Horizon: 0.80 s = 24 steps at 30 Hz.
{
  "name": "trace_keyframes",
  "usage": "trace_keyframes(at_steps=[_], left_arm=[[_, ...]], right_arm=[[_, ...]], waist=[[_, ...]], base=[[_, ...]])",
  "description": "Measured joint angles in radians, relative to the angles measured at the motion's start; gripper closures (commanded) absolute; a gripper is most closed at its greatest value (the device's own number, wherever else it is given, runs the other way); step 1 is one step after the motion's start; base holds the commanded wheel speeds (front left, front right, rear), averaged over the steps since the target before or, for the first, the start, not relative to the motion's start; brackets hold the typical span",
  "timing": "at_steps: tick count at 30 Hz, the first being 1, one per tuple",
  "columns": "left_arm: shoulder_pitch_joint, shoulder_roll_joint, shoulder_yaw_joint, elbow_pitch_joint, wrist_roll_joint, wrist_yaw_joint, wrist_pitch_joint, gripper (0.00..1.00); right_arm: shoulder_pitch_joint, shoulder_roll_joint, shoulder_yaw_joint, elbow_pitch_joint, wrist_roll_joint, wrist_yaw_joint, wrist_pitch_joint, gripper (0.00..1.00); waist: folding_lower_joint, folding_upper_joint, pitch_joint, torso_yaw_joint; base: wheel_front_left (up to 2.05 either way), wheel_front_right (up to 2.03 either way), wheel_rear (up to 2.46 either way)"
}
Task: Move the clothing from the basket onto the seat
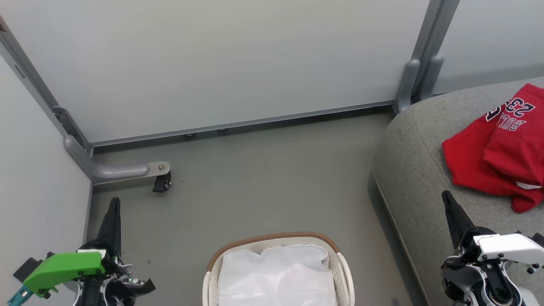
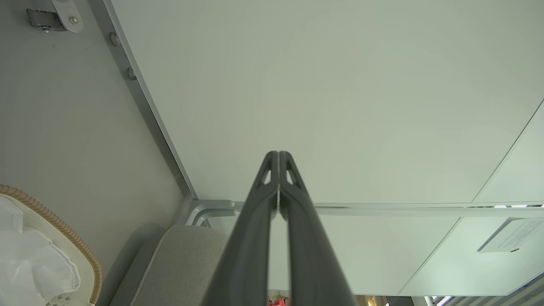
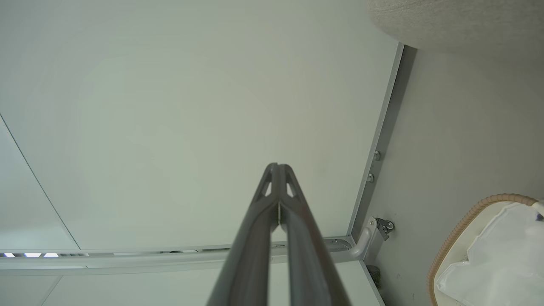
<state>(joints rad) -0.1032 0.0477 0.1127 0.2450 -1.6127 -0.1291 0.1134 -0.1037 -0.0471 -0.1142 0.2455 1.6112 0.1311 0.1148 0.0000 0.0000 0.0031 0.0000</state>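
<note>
Red clothing [image 1: 497,157], apparently two overlapped pieces, lies on seat [image 1: 408,170]; basket [image 1: 272,239] shows white liner [image 1: 276,276]. Fingers pressed together, empty: left pincer [image 1: 114,204], right pincer [image 1: 446,196].

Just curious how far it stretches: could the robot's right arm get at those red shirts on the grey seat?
Probably yes. The right end effector, shut, hangs by the seat near the red clothing, with only bare upholstery between them.

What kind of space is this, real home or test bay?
Probably a test bay staged as a laundry corner: pale partition panels in metal frames, one frame foot on a caster, bare grey floor, with a grey seat and a laundry basket as props.
</note>
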Motion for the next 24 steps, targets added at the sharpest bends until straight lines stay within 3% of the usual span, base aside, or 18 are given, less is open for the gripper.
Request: trace_keyframes(at_steps=[24], left_arm=[[0.0,0.0,0.0,0.0,0.0,0.0,0.001,1.0]], right_arm=[[0.0,0.0,0.0,0.0,0.0,0.0,0.0,1.0]], waist=[[0.0,0.0,0.0,0.0]], base=[[0.0,0.0,0.0]])
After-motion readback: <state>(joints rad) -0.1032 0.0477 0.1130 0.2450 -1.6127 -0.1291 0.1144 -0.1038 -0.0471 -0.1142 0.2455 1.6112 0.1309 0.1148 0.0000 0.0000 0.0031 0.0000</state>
